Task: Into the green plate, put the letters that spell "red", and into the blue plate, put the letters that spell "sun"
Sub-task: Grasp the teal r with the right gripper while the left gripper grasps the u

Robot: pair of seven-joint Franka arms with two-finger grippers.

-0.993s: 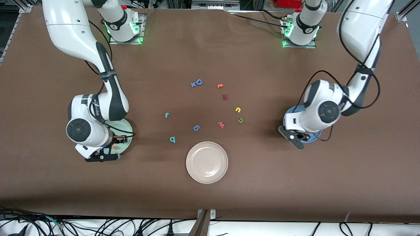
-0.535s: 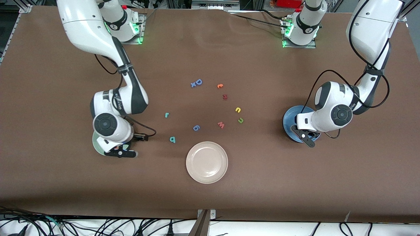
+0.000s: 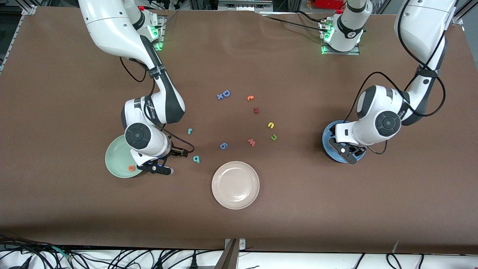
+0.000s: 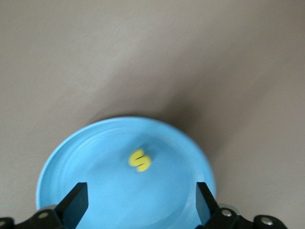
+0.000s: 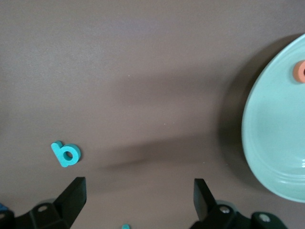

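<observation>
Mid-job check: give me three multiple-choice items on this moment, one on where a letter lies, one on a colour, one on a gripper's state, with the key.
1. Where does the orange "e" lie?
A. in the green plate
B. in the beige-white plate
C. on the bare table

2. What colour is the letter in the blue plate?
A. teal
B. yellow
C. salmon-red

3. How is the left gripper over the blue plate?
A. shut on a letter
B. shut and empty
C. open and empty

Key: 1 A, the front view shows the "e" inside the green plate's rim. 2 B, the left wrist view shows the yellow "s" in the blue plate. 3 C, both fingers stand wide apart with nothing between them.
</observation>
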